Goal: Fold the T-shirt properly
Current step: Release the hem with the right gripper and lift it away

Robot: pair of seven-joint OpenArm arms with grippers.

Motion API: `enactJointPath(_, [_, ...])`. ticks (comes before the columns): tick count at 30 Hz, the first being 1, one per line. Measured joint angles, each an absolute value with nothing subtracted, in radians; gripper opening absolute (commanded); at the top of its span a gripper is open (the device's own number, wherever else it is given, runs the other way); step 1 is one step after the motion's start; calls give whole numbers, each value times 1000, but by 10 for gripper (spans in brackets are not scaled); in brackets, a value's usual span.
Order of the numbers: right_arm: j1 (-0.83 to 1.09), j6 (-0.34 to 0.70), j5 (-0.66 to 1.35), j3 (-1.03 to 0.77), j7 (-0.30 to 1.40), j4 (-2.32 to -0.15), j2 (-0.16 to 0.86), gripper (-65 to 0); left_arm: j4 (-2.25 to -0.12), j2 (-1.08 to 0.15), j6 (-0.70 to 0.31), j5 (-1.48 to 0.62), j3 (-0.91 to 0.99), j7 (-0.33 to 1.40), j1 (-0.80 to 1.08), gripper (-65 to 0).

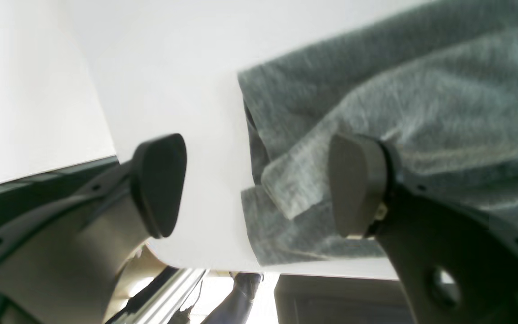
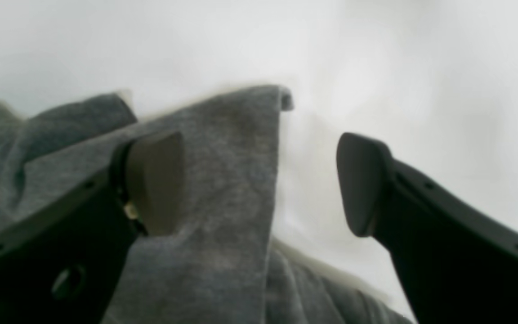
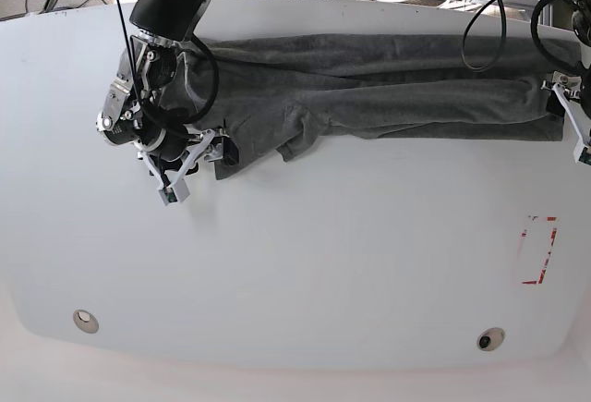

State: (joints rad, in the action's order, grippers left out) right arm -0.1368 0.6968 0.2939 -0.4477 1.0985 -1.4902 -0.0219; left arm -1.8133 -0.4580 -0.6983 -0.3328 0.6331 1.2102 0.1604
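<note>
**Both grippers spread at the shirt's ends, first lengthwise fold laid**

Left gripper, seen from its wrist camera, has its two dark pads standing well apart with nothing between them. One pad hangs over bare white tabletop; the other sits above the edge of the plain dark charcoal-grey T-shirt of soft thin fabric, where a doubled hem corner lies loose near the table's edge.

From the right wrist camera, we see the right gripper likewise spread wide and holding nothing. Grey cloth lies on the table below the pads, closer to the one on the picture's left.

In the base view, the shirt lies as a long band across the far part of the table, one gripper at each end. We judge that one lengthwise fold is roughly in place, though a sleeve and a rumpled flap spill out below the band near the right gripper. Tidying that flap and folding the band crosswise remain to be done.
</note>
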Motion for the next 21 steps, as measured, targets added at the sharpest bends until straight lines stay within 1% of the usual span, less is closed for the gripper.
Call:
enactJointPath(5, [-141,696,298,-448,1091,-1444,-32,-147,-1813,-458,-698,-324,656,1216,164,-203])
enactJointPath(10, [-145,696,293,-450,1085,-1443,-68,-151,-1813,-455,-698,-328,654,1214,165,-204])
enactJointPath(12, [-142,696,297,-450,1083,-1443,-82,-171,-1813,-455,-698,-334,654,1214,166,-204])
enactJointPath(14, [-142,696,297,-450,1084,-1441,-94,-225,-1813,-449,-698,-329,656,1214,166,-204])
enactJointPath(16, [-142,696,294,-450,1084,-1438,-104,-308,-1813,-440,-698,-322,659,1215,166,-204])
enactJointPath(21, [-139,696,293,-450,1095,-1436,-120,-617,-1813,-425,-698,-331,657,1214,166,-204])
